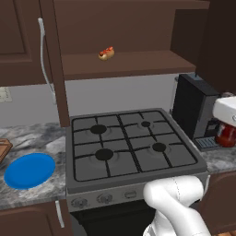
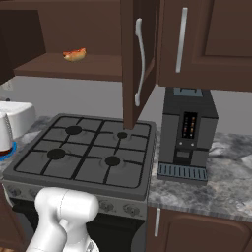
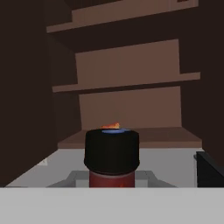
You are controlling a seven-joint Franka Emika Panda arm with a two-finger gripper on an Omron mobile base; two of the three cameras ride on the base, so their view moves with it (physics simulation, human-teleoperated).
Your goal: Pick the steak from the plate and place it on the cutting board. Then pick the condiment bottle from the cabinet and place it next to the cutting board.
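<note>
We look along our pincer (image 3: 112,183) and see the condiment bottle (image 3: 112,157) right in front, black cap up, red sauce below. We think the pincer is pinching the bottle, since the bottle hangs upright in the air, but the fingers are hidden, so we cannot tell for sure. Upright keeps the sauce from tipping. In the left base view the bottle (image 1: 225,134) sits under the white hand, above the worktop (image 1: 27,196). The cabinet (image 1: 120,64) stands open, with a hot dog (image 1: 106,53) on its shelf. The blue plate (image 1: 30,170) is bare. The cutting board (image 1: 3,150) peeks in at the left edge, so the bottle has far to go.
</note>
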